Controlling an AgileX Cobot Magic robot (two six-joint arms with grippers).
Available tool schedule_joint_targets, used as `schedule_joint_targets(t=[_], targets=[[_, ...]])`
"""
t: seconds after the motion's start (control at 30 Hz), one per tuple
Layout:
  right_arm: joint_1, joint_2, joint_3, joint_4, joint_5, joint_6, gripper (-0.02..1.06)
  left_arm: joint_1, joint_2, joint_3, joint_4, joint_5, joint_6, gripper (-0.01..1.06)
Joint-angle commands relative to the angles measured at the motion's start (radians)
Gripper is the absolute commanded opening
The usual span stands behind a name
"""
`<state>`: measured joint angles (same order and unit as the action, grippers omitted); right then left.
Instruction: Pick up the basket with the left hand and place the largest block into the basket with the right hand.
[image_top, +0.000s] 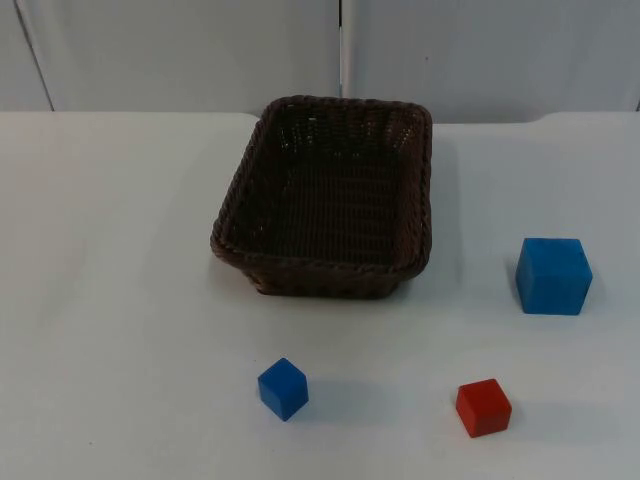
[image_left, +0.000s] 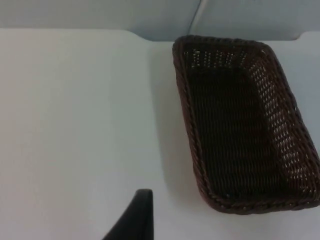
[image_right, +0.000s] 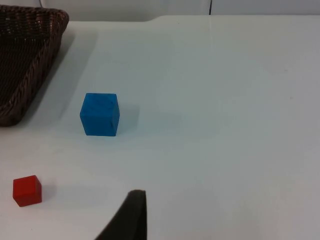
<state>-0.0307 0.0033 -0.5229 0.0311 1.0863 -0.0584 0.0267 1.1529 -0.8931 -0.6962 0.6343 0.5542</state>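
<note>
A dark brown wicker basket (image_top: 330, 195) stands empty on the white table, at the middle toward the back. The largest block, a blue cube (image_top: 553, 276), sits on the table to the basket's right, apart from it. My left gripper (image_left: 135, 220) hovers over bare table to the left of the basket (image_left: 240, 125), holding nothing that I can see. My right gripper (image_right: 131, 216) hangs above the table on the right side, some way from the big blue cube (image_right: 100, 114) and the basket's corner (image_right: 25, 60).
A small blue cube (image_top: 283, 388) lies near the front, left of centre. A small red cube (image_top: 483, 407) lies near the front right and also appears in the right wrist view (image_right: 27, 190). The grey partition wall (image_top: 340, 50) closes the table's far edge.
</note>
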Motion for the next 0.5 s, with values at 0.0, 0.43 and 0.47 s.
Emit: schedule_joint_targets(t=[0.0,0.43,0.47], targets=[[-0.006,-0.003,0.006,-0.002,-0.007,-0.003,1.05,-0.006,0.047,-0.028,-0.034,-0.012,0.027,1.05],[-0.006,-0.003,0.006,-0.002,-0.007,-0.003,1.05,-0.082,0.387,-0.251,-0.018,0.056,0.051,1.05],[-0.006,-0.003,0.006,-0.002,-0.007,-0.003,1.05,-0.082,0.387,-0.251,-0.018,0.056,0.051,1.05]])
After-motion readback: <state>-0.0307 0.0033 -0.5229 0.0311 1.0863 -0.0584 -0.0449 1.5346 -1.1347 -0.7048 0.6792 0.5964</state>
